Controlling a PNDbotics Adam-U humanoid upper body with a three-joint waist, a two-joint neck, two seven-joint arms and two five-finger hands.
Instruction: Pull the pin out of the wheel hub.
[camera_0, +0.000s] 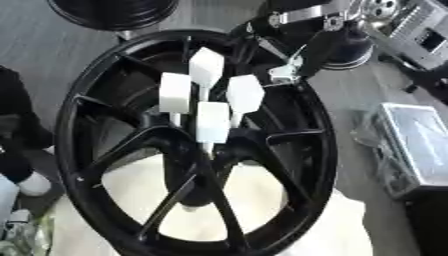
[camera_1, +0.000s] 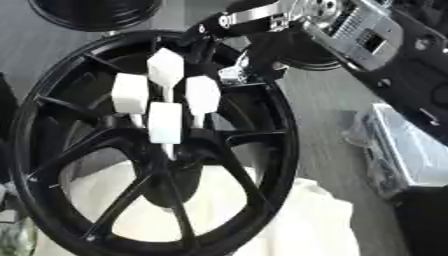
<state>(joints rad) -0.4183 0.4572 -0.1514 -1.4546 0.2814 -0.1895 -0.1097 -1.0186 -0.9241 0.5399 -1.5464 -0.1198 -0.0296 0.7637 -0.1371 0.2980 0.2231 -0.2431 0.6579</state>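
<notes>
Reaching in from the upper right, the right hand (camera_0: 293, 65) sits over the far rim of the black wheel hub (camera_0: 325, 150), beside the cluster of four white-headed pins (camera_0: 210, 97) standing at the hub's centre. Whether its fingers are spread or curled I cannot tell; only dark shapes and a silver bracket show there, and it appears to hold nothing. The left hand shows in neither view.

The wheel lies flat on a white cloth (camera_0: 337, 230), and the pins rise from the middle where the spokes meet. Each has a white block head on a thin pale stem; the long axis runs along the stem, heads leaning toward the far side and stems going down into the hub.

To do this step well, I judge the hand should settle on one head, most likely the nearest pin (camera_0: 244, 93), pinch its flat faces, and draw straight along the stem line without rocking sideways or knocking the neighbours
</notes>
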